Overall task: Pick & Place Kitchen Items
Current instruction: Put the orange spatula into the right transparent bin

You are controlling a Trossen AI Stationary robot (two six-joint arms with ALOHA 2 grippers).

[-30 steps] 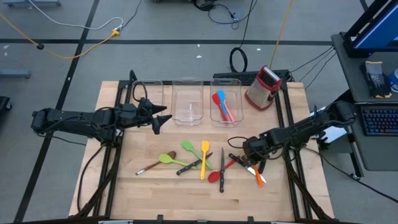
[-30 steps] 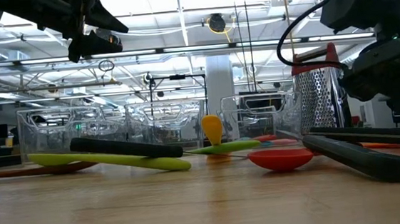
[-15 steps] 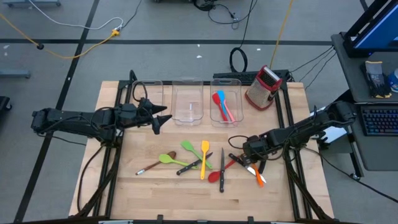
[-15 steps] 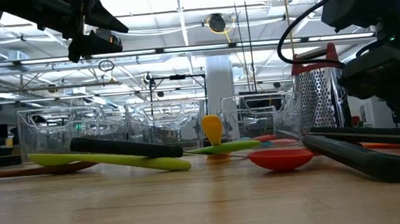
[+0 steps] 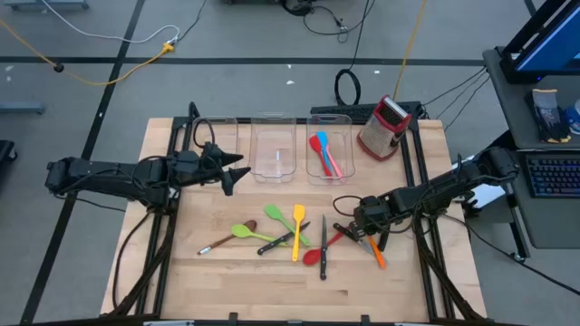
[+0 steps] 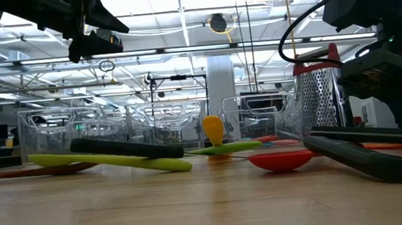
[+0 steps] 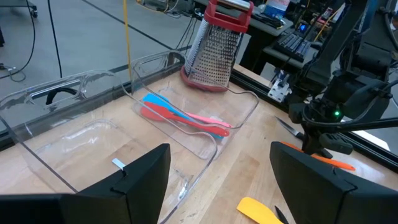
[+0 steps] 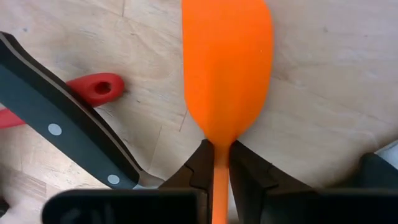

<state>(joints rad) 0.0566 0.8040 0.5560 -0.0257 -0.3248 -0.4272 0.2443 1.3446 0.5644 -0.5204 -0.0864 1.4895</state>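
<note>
My right gripper (image 5: 366, 237) points steeply down at the table's right side, shut on an orange spatula (image 8: 227, 68). Beside it lie a black-handled knife (image 8: 62, 124) and a red spoon (image 5: 317, 254). Green spatulas (image 5: 263, 226), a yellow spatula (image 5: 298, 226), another knife (image 5: 281, 240) and a brown spoon (image 5: 217, 243) lie flat mid-table. Blue and pink spatulas (image 7: 180, 115) lie in the right clear bin (image 5: 340, 145). My left gripper (image 5: 231, 174) hovers open above the table near the bins. My right gripper pinches the orange spatula's thin handle (image 8: 219, 168) just behind the head, between its two fingers (image 8: 200, 167). The fingers come from above, pointing steeply down. The spatula's head (image 8: 227, 68) lies face up on the wood beyond the fingertips.
A red-and-steel box grater (image 5: 385, 127) stands at the far right. Two more clear bins (image 5: 274, 149) (image 5: 217, 136) sit along the far edge. Black frame rails (image 5: 419, 181) run along the table's sides. Bare wood lies near the front edge.
My right gripper has rolled a little at the wrist while staying over the orange spatula. The spatula has turned slightly on the table and shows narrower from above.
</note>
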